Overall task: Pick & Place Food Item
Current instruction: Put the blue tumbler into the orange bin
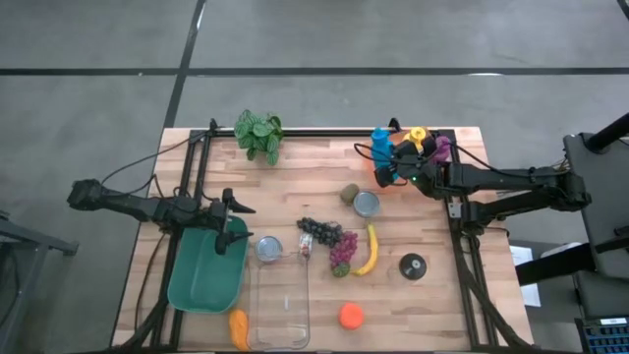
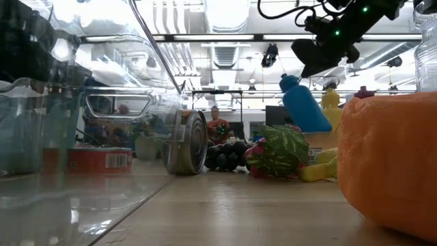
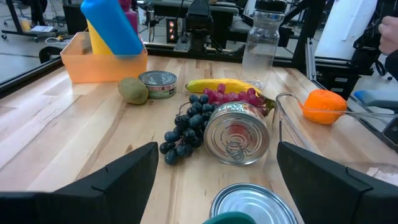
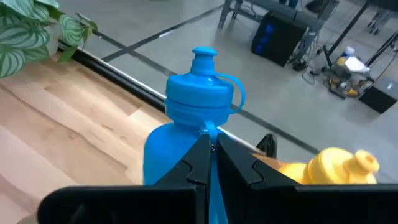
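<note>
Dark fingers of the left gripper [image 3: 214, 180] frame the lower edge of the left wrist view, spread wide with nothing between them. From the claw outward: one upright tin can [image 3: 261, 205] sits just ahead at bottom centre; a second tin can on its side [image 3: 237, 132] lies beyond it, mid-frame; dark grapes [image 3: 186, 127] lie touching its left flank; red grapes [image 3: 230, 95] and a banana [image 3: 217, 85] lie behind, upper centre. A kiwi [image 3: 133, 91] and a flat tin [image 3: 157, 84] stand upper left, an orange [image 3: 324, 106] at right.

In the high view, the left gripper [image 1: 228, 218] hovers over the green bin [image 1: 197, 285] at lower left. The right gripper [image 1: 398, 165], upper right, has its fingers pressed together against the blue bottle [image 1: 380, 147].

The task names no particular food; the grapes are the nearest fruit, judged the likely target. To grasp well, the open claw should pass above both cans, descend centred on the cluster, and close gently on its bulk, avoiding the rolling can.
</note>
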Robot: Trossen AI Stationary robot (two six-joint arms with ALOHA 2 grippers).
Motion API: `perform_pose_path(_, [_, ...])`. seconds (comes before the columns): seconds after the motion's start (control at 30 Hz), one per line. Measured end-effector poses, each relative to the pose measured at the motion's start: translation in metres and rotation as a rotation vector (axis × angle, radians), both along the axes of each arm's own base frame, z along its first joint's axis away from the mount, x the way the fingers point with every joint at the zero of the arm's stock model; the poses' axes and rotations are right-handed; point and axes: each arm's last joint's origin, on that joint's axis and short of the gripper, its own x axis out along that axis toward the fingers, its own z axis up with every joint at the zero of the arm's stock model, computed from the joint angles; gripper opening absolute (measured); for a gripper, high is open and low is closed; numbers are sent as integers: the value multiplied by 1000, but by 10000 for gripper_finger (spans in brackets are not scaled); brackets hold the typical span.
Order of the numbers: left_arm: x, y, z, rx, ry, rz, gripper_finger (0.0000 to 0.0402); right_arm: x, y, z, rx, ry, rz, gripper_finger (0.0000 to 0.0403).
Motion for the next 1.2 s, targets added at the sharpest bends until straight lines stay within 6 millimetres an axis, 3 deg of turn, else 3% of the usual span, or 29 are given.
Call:
perform_pose_path(0.3, [0, 0, 0, 0, 0, 0, 336, 1, -20, 5, -50, -17, 10, 15])
perform_pose_path(0.8, [0, 0, 0, 0, 0, 0, 336, -11, -62, -4, -22, -135, 48, 15])
perform_pose_path(1.2, [0, 0, 0, 0, 0, 0, 336, 7, -87, -24, 0, -68, 19, 15])
